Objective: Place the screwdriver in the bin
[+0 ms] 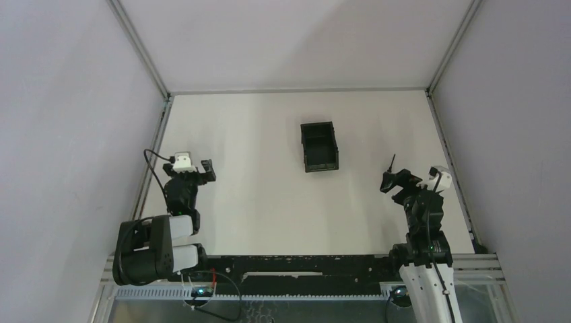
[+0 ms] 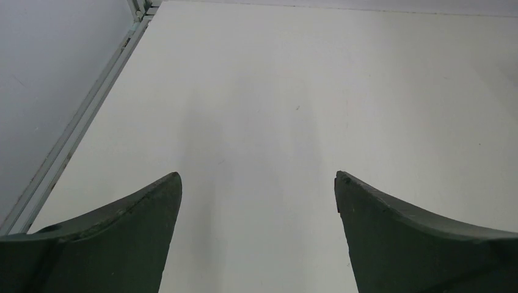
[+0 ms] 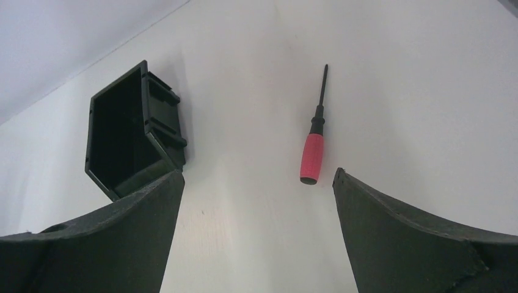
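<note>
Hanging just short of the screwdriver (image 3: 313, 146), the right tool (image 3: 256, 177) is released, jaws spread wide, likely so they can straddle the red handle. The screwdriver lies flat on the counter (image 3: 397, 73), shaft pointing away, not yet in the bin (image 3: 164, 116), which sits apart to its left, open top ready to receive. The left tool (image 2: 258, 177) is also released, parked near the counter's left edge, seemingly to stay clear.

A white table (image 1: 269, 215) sits boxed in by pale grey walls (image 1: 60, 101) — silver metal rails (image 1: 151, 168) line its edges.
</note>
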`<action>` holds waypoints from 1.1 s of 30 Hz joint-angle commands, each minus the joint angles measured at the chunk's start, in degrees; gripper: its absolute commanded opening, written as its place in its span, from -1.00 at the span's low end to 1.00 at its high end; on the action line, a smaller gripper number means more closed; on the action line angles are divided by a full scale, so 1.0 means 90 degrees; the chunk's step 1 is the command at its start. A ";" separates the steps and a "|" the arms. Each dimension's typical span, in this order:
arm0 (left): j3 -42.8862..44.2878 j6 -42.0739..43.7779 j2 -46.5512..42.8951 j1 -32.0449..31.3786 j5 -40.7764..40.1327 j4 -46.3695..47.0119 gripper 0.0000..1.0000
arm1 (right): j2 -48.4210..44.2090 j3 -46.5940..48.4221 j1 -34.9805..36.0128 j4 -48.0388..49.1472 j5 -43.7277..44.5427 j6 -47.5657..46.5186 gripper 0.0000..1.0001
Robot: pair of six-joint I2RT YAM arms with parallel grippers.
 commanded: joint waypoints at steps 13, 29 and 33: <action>0.0302 -0.0041 -0.0003 -0.0038 0.0031 0.0282 1.00 | 0.1625 0.2094 -0.0009 0.1001 -0.0096 -0.0770 0.99; 0.0298 -0.0041 -0.0001 -0.0038 0.0027 0.0282 1.00 | 0.9492 0.7173 -0.1126 -0.4019 -0.1751 -0.1311 0.88; 0.0301 -0.0039 -0.0004 -0.0037 0.0026 0.0282 1.00 | 1.0381 0.6941 -0.1111 -0.3742 -0.1302 -0.1321 0.78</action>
